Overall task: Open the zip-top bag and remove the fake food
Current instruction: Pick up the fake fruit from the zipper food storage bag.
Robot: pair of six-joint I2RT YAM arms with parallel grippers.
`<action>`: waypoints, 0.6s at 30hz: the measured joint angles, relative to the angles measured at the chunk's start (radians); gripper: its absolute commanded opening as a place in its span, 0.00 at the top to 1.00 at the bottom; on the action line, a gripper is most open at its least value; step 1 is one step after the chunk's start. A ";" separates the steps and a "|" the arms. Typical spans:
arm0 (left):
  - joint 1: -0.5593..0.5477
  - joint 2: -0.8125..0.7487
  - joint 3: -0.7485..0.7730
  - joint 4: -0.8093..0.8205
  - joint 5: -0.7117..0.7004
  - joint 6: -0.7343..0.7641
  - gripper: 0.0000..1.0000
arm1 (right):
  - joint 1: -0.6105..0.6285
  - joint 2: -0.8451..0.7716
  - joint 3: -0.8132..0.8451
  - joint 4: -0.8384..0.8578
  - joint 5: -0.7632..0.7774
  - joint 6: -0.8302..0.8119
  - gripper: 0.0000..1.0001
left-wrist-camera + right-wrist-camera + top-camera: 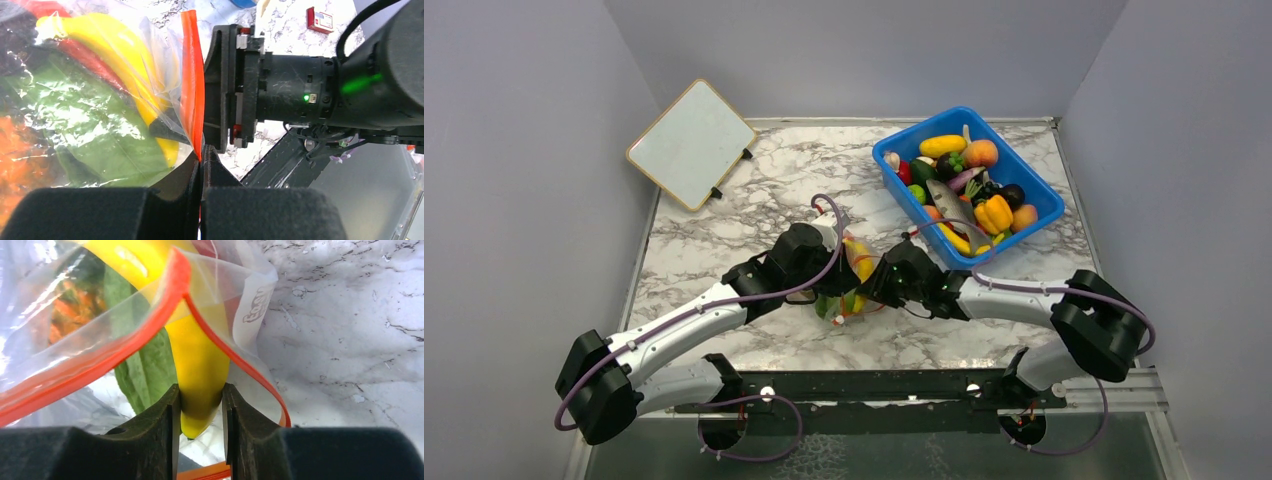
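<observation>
Risk: right gripper (200, 407) clamps only the banana (200, 360) tip, lower center, so it may slip; left gripper (200, 159) pinches the zip-top bag (192, 85) rim.

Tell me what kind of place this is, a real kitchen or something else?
Probably a robot lab work cell, not a kitchen: plain grey partition walls box in a marble-patterned tabletop, two black-and-white robot arms are bolted at its near edge, and a blue plastic bin holds toy food.
</observation>
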 measured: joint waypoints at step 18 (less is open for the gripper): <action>0.000 0.006 0.000 0.016 -0.005 0.000 1.00 | 0.000 -0.021 0.252 -0.322 -0.071 -0.236 0.82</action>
